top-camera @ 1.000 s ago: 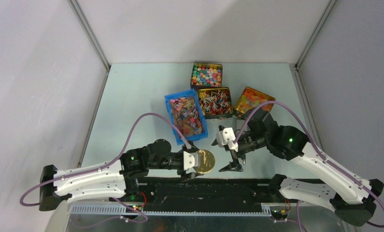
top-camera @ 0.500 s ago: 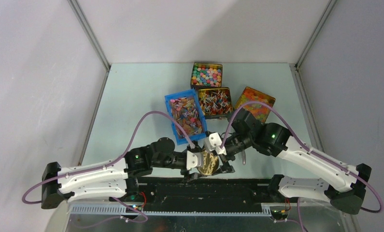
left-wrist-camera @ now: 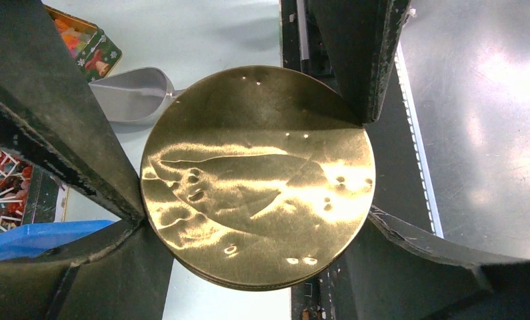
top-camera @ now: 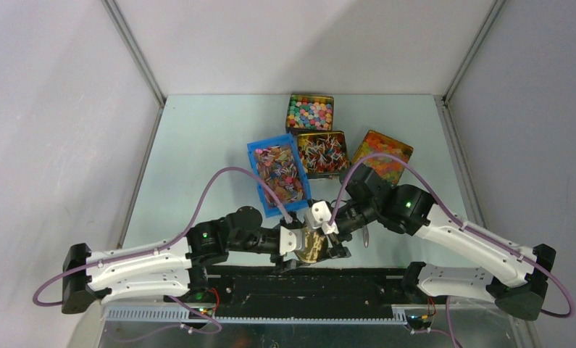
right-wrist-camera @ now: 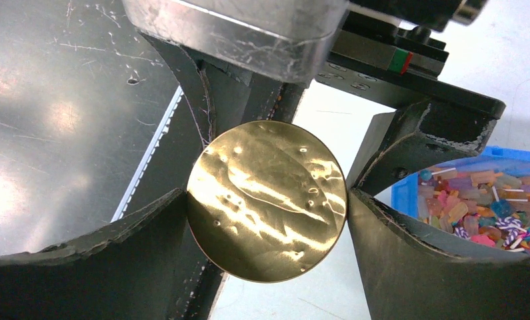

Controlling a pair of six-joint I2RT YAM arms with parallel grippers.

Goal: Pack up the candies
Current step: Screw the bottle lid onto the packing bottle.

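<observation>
Right gripper, newly arrived at round gold metal tin, jaws wide against its rim — left gripper likewise clamps it — slick rim may slip under uneven pull.

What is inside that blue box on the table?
A heap of small unwrapped candies and lollipops in pink, orange, purple and white fills the blue box. Its floor is buried under them, and a purple cable crosses its near end.

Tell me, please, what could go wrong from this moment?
Both the left end effector and the right end effector clamp one round gold tin; uneven pulling could make its smooth rim slip out. The blue bin of candies sits close by and could be bumped.
</observation>
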